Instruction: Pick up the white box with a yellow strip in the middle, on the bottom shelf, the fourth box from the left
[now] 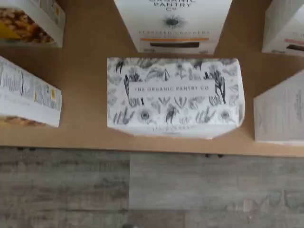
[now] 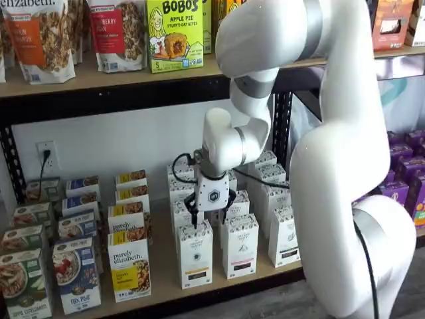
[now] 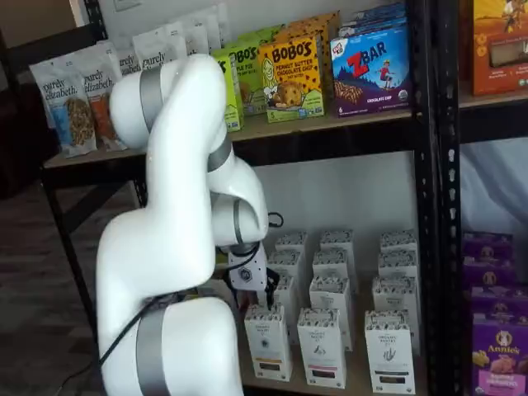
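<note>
The white box point(image 1: 175, 96) sits at the front edge of the bottom shelf point(image 1: 85, 137). In the wrist view only its black-speckled top shows, centred below the camera, and its front strip is hidden. It shows in both shelf views point(image 2: 194, 256) point(image 3: 268, 340) as the front carton of its row. My gripper point(image 2: 211, 216) hangs just above its top with the black fingers point(image 2: 194, 212) spread apart, open and empty. In a shelf view point(image 3: 262, 290) the gripper is partly hidden by the arm. A like carton point(image 1: 173, 28) behind shows an orange strip.
White cartons stand close on the right point(image 2: 240, 244) point(image 2: 284, 236). "purely elizabeth" boxes point(image 2: 128, 266) stand close on the left. Granola bags and a Bobo's box point(image 2: 174, 33) fill the upper board. Purple boxes point(image 3: 495, 346) are in the rack to the right. Grey plank floor point(image 1: 142, 190) lies below the shelf.
</note>
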Tool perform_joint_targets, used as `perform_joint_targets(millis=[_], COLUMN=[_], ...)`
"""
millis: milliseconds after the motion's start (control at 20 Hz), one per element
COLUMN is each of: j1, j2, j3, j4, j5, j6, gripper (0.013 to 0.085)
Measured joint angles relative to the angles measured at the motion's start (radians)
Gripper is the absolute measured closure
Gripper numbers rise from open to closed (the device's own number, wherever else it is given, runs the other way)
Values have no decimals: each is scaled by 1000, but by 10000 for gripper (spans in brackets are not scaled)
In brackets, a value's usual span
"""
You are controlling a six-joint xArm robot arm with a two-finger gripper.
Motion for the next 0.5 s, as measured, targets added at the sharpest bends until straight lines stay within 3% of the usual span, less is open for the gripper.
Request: perform_joint_targets(millis=[500], j1=[-11], j2=[137], j3=[-161], j4=[-21], j5=[16], j6=[10], gripper=[130])
